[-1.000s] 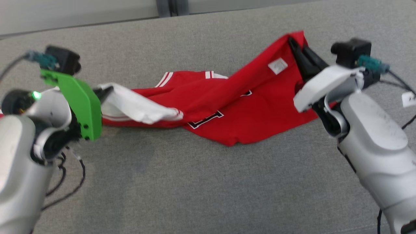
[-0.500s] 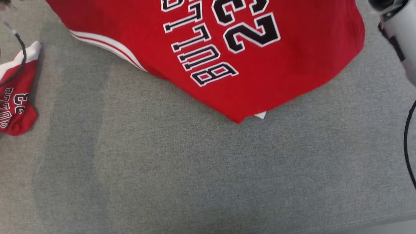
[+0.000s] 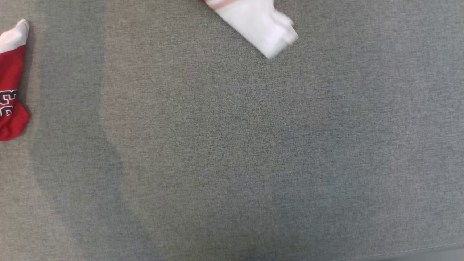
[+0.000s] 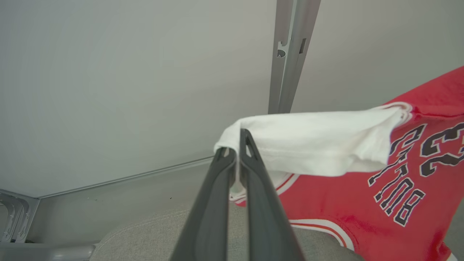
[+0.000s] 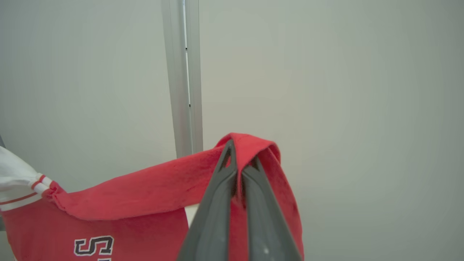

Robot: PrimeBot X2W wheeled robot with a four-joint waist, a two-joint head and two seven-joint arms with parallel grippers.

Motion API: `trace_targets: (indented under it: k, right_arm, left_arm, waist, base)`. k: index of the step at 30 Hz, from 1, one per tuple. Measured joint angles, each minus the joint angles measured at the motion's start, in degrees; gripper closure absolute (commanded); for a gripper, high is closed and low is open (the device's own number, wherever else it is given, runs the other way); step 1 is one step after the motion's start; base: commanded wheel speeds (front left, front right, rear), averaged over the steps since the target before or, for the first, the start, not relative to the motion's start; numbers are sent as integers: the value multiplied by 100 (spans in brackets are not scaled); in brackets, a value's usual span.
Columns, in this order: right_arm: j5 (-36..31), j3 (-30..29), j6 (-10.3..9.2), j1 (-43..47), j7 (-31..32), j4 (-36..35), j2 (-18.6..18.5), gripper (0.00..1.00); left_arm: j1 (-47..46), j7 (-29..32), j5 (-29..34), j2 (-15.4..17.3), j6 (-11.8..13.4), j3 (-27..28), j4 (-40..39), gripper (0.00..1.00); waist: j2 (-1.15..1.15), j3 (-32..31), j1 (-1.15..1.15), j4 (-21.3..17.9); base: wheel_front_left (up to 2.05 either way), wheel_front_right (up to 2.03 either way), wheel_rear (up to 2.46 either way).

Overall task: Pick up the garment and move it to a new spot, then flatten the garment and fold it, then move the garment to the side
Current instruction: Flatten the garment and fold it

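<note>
The garment [image 4: 362, 203] is a red jersey with black-and-white lettering and a white sleeve [image 4: 311, 141]. It hangs in the air, stretched between my two grippers. My left gripper [image 4: 233, 145] is shut on the end of the white sleeve. My right gripper [image 5: 242, 154] is shut on a fold of the garment's red cloth [image 5: 127, 192]. In the head view a white tip of the garment [image 3: 259, 27] dangles at the top edge, above the grey cushion [image 3: 232, 163].
A second small red and white cloth piece with lettering [image 3: 11, 83] lies at the cushion's far left edge. Behind the raised garment stand a pale wall and a grey metal post [image 4: 290, 54], the post [image 5: 183, 72] also in the right wrist view.
The garment has gone up off the cushion between both shut grippers, so that just its white tip hangs into the head view. The head view itself has shifted over the cushion.
</note>
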Motion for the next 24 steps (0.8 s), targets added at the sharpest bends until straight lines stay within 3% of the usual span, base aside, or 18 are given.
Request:
trace_targets:
  k: [11,18,24]
  right_arm:
    - [236,356,0,-334,-247,477,91,100]
    - [730,762,0,278,-77,421,-13,100]
    - [1432,1143,-1,1076,236,81,-196,100]
  left_arm:
    - [-593,-129,-198,-107,-11,-352,673,100]
    - [59,218,-917,-86,-11,-734,608,100]
    - [842,732,-1464,230,-11,-1165,181,100]
  waist:
    - [0,-344,-2,34]
    - [0,-552,-2,92]
    - [0,-872,-2,131]
  base:
    - [0,0,0]
    - [0,0,0]
    - [0,0,0]
